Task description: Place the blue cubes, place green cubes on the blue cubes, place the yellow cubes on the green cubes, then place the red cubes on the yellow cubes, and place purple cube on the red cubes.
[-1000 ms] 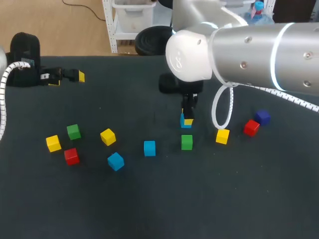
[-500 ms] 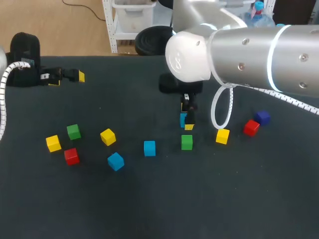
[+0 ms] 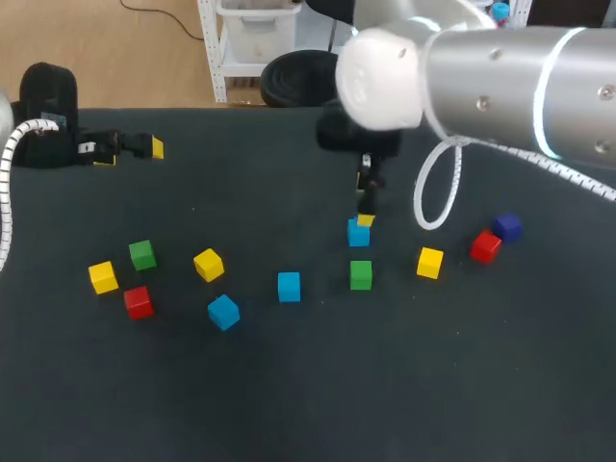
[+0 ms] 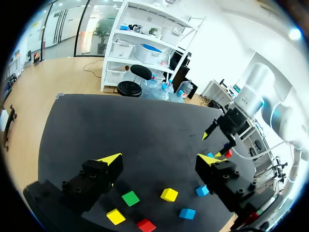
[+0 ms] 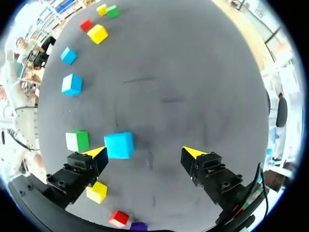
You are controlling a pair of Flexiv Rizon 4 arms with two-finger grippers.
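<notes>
Right gripper [image 5: 145, 153] is held spread and empty just above the blue cube [image 5: 119, 145], probably parked there as a base for the nearby green cube [image 5: 77, 141].

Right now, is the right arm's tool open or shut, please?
Open: the right tool has its yellow tips wide apart, the blue cube lying free beside one.

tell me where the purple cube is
Head view: the purple cube sits on the right of the table, just behind a red cube, right of a yellow cube.
</notes>
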